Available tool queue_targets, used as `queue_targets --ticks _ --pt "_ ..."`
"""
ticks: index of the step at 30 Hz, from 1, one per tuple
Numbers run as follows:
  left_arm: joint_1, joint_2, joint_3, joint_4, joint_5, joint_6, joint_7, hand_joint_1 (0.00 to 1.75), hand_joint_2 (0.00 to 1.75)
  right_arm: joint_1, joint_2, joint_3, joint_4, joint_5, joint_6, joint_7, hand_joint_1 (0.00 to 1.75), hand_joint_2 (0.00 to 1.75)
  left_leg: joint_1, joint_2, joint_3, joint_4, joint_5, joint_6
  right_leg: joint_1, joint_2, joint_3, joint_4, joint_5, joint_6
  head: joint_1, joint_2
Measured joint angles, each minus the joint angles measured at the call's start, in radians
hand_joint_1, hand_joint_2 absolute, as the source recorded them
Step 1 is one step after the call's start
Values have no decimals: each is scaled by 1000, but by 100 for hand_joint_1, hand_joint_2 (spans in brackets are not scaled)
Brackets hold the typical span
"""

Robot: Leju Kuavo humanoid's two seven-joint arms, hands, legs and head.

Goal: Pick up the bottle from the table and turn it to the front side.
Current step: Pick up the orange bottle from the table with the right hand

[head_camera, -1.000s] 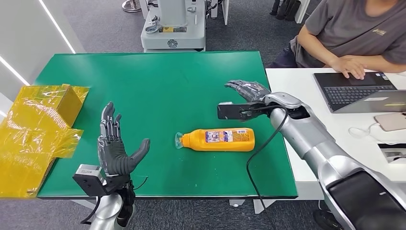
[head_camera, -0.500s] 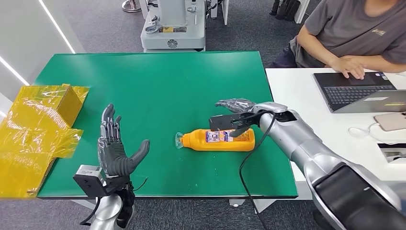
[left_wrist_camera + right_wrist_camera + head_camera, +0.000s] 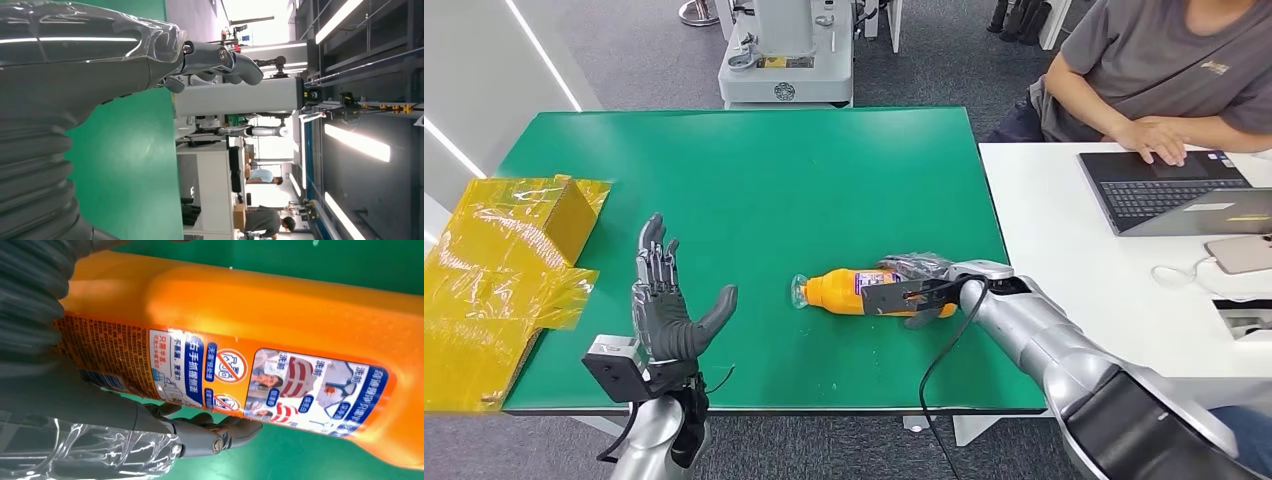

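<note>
Lying on its side on the green table (image 3: 754,180), the orange bottle (image 3: 834,288) has its rear half covered by the right hand (image 3: 916,288), so the base end can be seen only in part from the head view. That hand's fingers (image 3: 220,432) curl under and around the body, thumb on the other side: not yet a grip, and the bottle still lies on the table. Beyond the fingertips, the clear cap end points toward the left hand (image 3: 664,310), which stands well apart, fingers up and spread, holding nothing. Up close, the label (image 3: 270,385) faces the wrist camera: blue panels of Chinese characters, red prohibition circles, small pictures of clothing; the fine print near the palm is too small to read. A cardboard box covered in yellow tape (image 3: 504,270) sits beside the left fingers; a person (image 3: 1164,70) types on a laptop (image 3: 1174,185).
</note>
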Motion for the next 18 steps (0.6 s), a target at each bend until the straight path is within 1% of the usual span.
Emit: queue_targets --ticks 7,18 --pt "-20 0 -8 29 15 0 -8 0 175 2 0 1 18 6 -10 17 0 175 0 1 3 0 0 0 0 1 2 0 0 0 0 0" --pt "-31 3 -14 50 32 1 -17 0 175 26 -14 3 28 14 -59 33 0 175 0 2 5 0 0 0 0 2 4 0 0 0 0 0"
